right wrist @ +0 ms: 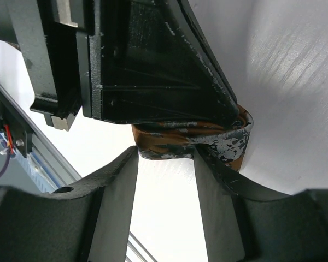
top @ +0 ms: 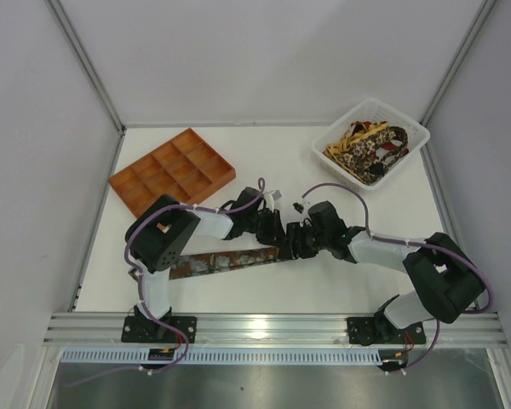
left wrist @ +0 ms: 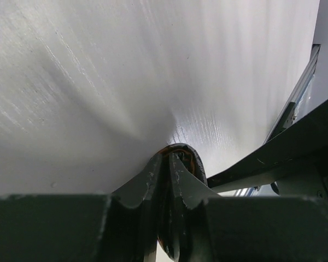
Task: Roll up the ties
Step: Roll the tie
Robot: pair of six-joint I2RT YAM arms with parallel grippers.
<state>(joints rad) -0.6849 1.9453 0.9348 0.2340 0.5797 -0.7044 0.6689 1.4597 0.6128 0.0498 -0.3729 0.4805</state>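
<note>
A rust-orange, grey and black patterned tie [top: 221,260] lies flat along the near table, running left from where both grippers meet. My left gripper [top: 280,239] is shut on its curled right end; the left wrist view shows the fingers [left wrist: 177,177] pinched together with the tie's fold [left wrist: 189,155] wrapped over the tip. My right gripper [top: 301,242] is open right beside it; in the right wrist view its gripper [right wrist: 165,155] straddles the curled tie end [right wrist: 175,139], and the left gripper [right wrist: 153,65] sits just above. Several more ties [top: 370,149] lie in the basket.
A white basket [top: 415,129] stands at the back right. An orange compartment tray [top: 172,170] stands at the back left. Metal frame rails run along the table's sides and near edge [top: 272,324].
</note>
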